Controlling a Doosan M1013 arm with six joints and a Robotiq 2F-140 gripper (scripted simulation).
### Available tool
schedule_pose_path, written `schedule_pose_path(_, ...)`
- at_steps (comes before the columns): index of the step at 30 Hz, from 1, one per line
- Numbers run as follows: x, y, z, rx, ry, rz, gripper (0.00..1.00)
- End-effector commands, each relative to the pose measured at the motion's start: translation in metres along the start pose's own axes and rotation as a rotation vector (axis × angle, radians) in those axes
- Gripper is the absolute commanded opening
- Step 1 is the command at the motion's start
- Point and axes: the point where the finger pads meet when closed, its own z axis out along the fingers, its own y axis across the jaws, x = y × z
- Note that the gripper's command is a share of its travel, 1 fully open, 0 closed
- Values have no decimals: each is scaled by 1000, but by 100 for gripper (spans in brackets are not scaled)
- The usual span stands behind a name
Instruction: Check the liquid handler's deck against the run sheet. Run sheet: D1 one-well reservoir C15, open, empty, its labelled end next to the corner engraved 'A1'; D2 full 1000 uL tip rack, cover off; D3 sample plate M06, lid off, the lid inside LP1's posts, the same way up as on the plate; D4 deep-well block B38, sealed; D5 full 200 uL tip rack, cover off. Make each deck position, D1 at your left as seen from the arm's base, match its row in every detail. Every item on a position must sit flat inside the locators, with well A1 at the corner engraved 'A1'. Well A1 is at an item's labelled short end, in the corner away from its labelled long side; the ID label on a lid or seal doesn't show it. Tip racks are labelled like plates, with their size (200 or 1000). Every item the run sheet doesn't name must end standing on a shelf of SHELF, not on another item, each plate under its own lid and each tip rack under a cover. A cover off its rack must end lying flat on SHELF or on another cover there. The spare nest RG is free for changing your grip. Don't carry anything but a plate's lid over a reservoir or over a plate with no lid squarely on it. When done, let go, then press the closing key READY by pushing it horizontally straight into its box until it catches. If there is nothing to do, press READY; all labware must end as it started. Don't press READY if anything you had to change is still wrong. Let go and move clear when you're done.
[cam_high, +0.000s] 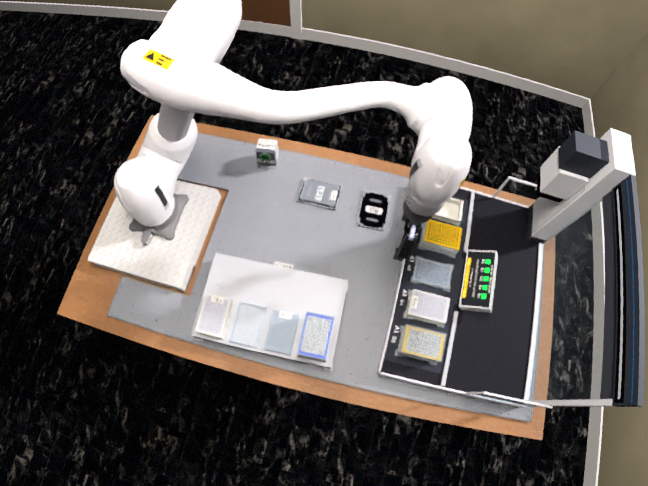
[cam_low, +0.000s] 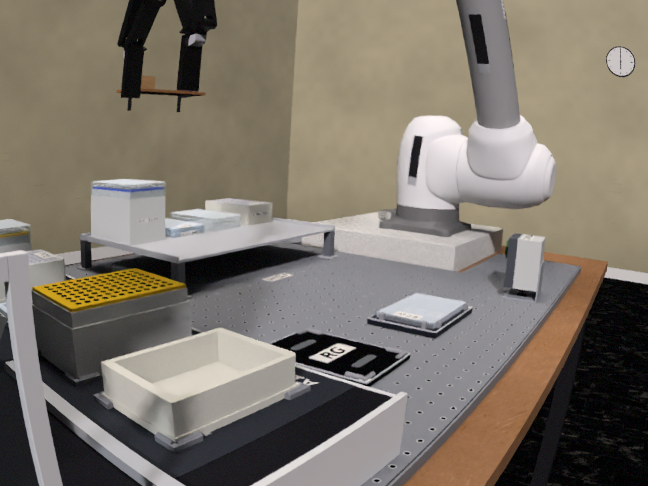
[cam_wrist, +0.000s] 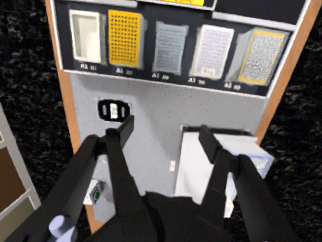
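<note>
My gripper (cam_high: 405, 243) hangs high above the table at the deck's near edge, open and empty; it also shows in the exterior view (cam_low: 157, 78) and in the wrist view (cam_wrist: 166, 129). On the deck stand in a row a white open reservoir (cam_high: 449, 209) (cam_low: 198, 374) (cam_wrist: 86, 36), a yellow-topped tip rack (cam_high: 442, 235) (cam_low: 107, 287) (cam_wrist: 124, 39), a greyish plate (cam_high: 432, 273) (cam_wrist: 170, 46), a white block (cam_high: 428, 306) (cam_wrist: 214, 51) and a yellow-rimmed rack (cam_high: 422, 342) (cam_wrist: 260, 56). A lid lies on the LP1 nest (cam_high: 319, 193) (cam_low: 422, 311).
The black RG nest (cam_high: 374, 205) (cam_low: 341, 357) (cam_wrist: 114, 110) is bare. The READY key box (cam_high: 265, 155) (cam_low: 526, 264) stands at the table's far edge. SHELF (cam_high: 272, 308) (cam_low: 209, 240) carries several items. A panel with green lights (cam_high: 478, 280) sits behind the deck.
</note>
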Motion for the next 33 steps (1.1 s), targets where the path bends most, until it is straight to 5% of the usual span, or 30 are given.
schedule_pose_path(1,9,13,-1,0,1,3,79)
schedule_pose_path(33,87,129,-1,0,2,3,79)
